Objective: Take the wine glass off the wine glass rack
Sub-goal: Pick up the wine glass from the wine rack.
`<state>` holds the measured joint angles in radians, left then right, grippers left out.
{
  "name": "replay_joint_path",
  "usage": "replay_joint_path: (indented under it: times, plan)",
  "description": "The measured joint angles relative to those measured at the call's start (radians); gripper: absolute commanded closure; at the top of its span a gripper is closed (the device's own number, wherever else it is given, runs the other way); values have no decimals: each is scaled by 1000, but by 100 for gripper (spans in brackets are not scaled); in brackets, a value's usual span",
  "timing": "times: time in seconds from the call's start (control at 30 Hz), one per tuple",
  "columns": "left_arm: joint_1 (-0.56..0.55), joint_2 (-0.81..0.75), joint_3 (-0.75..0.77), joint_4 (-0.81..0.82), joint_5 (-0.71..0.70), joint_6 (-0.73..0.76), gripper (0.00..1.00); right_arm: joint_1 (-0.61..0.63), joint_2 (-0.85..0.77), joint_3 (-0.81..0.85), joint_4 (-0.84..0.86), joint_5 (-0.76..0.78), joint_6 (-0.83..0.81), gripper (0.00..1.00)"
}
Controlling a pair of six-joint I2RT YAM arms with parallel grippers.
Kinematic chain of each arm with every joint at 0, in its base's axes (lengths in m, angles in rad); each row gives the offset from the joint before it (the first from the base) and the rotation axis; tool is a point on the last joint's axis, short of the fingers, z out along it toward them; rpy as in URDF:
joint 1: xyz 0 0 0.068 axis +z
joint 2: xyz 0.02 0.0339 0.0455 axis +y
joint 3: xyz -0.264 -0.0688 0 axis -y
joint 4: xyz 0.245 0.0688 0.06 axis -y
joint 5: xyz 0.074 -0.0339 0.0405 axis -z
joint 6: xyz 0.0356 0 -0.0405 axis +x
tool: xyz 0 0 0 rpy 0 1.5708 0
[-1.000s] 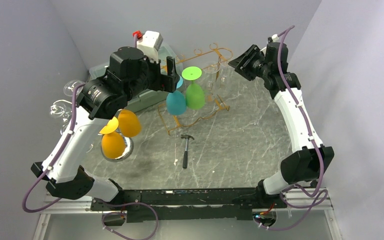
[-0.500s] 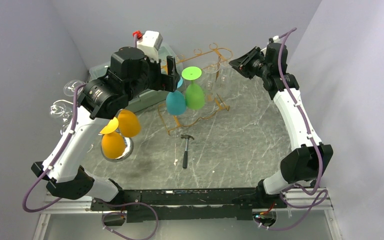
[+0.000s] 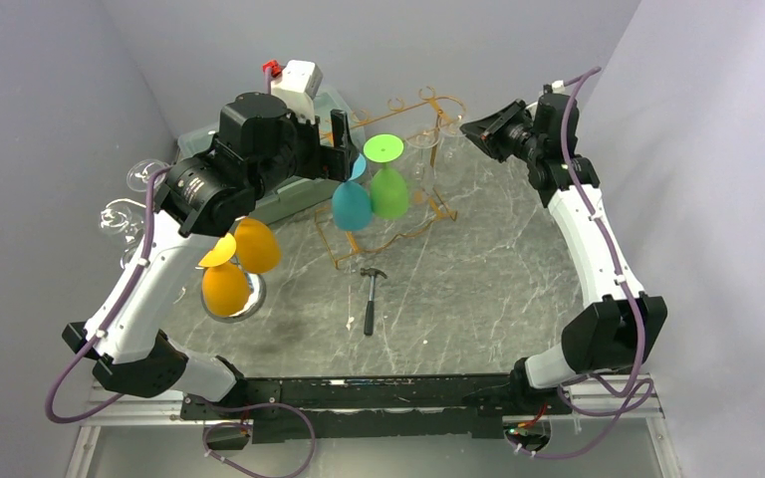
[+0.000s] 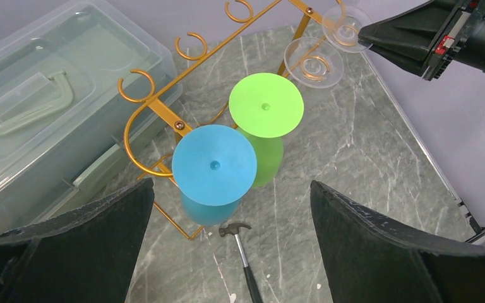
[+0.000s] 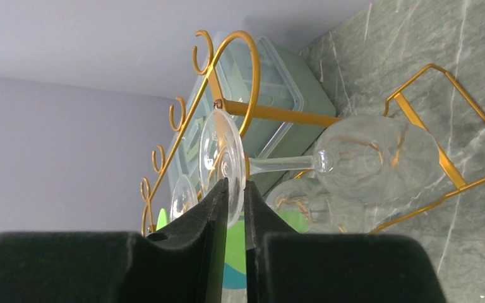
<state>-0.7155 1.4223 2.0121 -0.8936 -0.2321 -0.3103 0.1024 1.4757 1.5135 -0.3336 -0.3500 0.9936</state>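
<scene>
The clear wine glass [image 5: 372, 161] hangs upside down at the very end of the gold rack [image 5: 271, 112], in the middle of the right wrist view. Its round foot sits in the rack's last slot. The right gripper [image 5: 232, 189] shows at the bottom of that view. Its fingers stand narrow and pinch just the edge of the foot.

That is a thin hold on smooth glass. If the pinch is too light, I think the glass may slip out, fall on the hard stone table [image 3: 498, 259] and break. If the arm pulls the wrong way, the foot may catch on the curly end of the rack and drag the whole rack along.

A second clear glass [image 4: 314, 61] hangs just beside it, so a wobble may knock the two together. The green wine glass [image 4: 265, 104] and the blue wine glass [image 4: 213, 165] hang further along the rack and would shake too. The left gripper [image 4: 230, 189] hovers above those two with its fingers wide apart, holding nothing.
</scene>
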Motion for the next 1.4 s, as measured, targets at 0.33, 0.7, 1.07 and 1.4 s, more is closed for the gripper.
replay_joint_path:
  times: [0.33,0.7,1.07,1.4]
  plan:
    - [0,8,0,14,9,-6,1,-12,-43,-42,38,-26,45,100]
    - [3,44,0,14,34,-11,1,-19,-56,-93,101,-55,111,100]
    - [6,71,18,22,65,-22,1,-39,-102,-201,215,-72,217,100]
    - [8,101,52,29,98,-26,1,-45,-113,-246,286,-80,241,100]
